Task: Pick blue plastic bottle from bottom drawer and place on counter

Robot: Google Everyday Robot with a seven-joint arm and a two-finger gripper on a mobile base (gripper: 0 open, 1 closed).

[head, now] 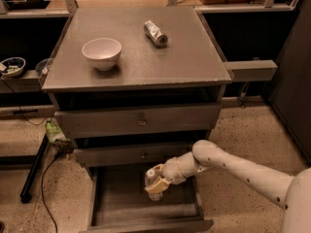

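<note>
The blue plastic bottle (151, 180), clear with a white cap, is lifted off the floor of the open bottom drawer (146, 212). My gripper (156, 185) reaches in from the right on a white arm and is shut on the bottle, its tan fingers wrapped around the body. The bottle's cap sits just below the middle drawer's front. The counter (141, 52) is the flat grey cabinet top above.
On the counter stand a white bowl (101, 53) at the left and a silver shiny cylinder (155, 33) lying at the back. Two shallower drawers (141, 122) overhang the bottom drawer. A grey side ledge (251, 70) juts out at right. Cables and a black stand leg (33, 169) lie at left.
</note>
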